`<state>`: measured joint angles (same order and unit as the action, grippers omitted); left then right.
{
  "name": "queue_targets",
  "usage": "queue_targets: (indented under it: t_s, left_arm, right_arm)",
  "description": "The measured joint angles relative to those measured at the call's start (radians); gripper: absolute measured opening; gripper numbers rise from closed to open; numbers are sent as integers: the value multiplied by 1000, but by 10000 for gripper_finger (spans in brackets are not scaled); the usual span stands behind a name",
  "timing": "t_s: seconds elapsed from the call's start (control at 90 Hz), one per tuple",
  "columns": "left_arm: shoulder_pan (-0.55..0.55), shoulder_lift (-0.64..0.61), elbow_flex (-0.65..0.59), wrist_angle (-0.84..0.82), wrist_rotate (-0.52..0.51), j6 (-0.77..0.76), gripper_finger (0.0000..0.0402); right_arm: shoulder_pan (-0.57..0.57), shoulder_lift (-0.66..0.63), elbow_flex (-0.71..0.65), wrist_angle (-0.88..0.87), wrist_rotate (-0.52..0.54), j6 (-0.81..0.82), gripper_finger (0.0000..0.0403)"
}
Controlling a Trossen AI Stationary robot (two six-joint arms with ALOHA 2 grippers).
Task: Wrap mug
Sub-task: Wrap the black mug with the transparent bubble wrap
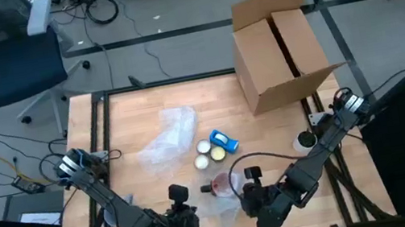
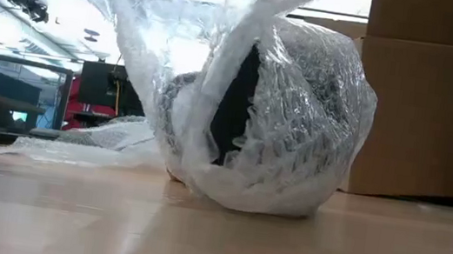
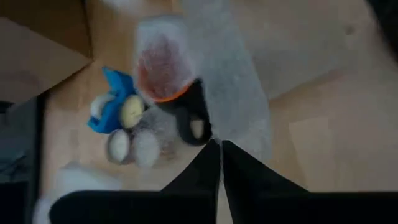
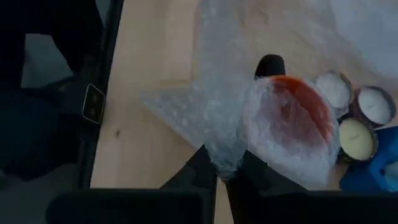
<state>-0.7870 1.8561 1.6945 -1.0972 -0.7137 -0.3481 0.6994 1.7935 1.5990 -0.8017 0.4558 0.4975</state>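
Near the desk's front edge, the right gripper [image 4: 222, 171] pinches the bubble wrap [image 4: 224, 118] taut over the mug [image 4: 292, 121], while the left gripper [image 3: 221, 163] holds the wrap's other end.

Red mug [image 1: 219, 185] swathed in bubble wrap [image 2: 280, 117], near table's front edge, by candles

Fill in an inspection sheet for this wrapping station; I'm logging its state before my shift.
Surface: light wooden table, no spills seen.
Job's things: red mug partly covered in clear bubble wrap.
Clutter: three small candles, blue item, loose plastic sheet, open cardboard box.
Grippers: right gripper shut on the wrap; left gripper shut on its other end.
Cables: several on the floor.
Surroundings: office chair, nobody seen.
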Motion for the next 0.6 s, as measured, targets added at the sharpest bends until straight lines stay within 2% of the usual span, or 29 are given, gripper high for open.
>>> queue_targets:
  t_s: [0.211, 0.411, 0.6]
  left_arm:
    - [1, 0, 77, -192, 33, -57, 37]
    - [-46, 0, 106, -416, 80, -212, 65]
    - [-118, 0, 102, -474, 80, -341, 72]
  right_arm:
    - [0, 0, 0, 3, 0, 27, 0]
    - [0, 0, 0, 21, 0, 29, 0]
    - [0, 0, 0, 31, -1, 28, 0]
